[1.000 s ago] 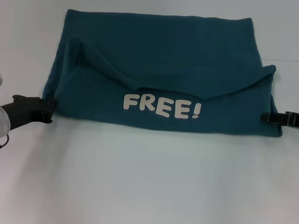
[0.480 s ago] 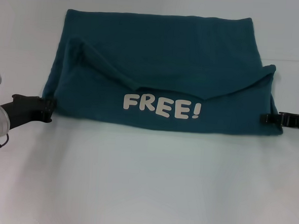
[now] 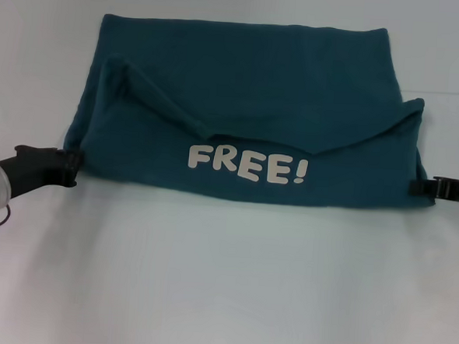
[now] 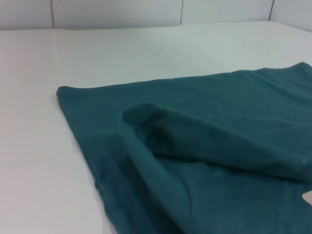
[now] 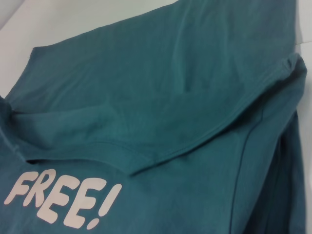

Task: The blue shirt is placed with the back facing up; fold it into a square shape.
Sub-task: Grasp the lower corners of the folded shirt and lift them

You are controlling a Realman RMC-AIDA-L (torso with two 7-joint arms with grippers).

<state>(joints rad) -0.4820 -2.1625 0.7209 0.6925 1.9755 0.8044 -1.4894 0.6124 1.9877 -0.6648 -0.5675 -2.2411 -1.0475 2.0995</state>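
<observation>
Lying folded on white table (image 3: pixel 223 281): blue shirt (image 3: pixel 249 103), "FREE!" up. Left gripper (image 3: pixel 72 166) at shirt's left edge, right gripper (image 3: pixel 420 187) at right edge. Finger state of both: cannot tell

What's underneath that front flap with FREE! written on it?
More of the same blue shirt: the lettered flap is folded over a plain layer that shows beyond it, lying on the white table. Whatever lies directly under the flap is covered, so it cannot be seen.
</observation>
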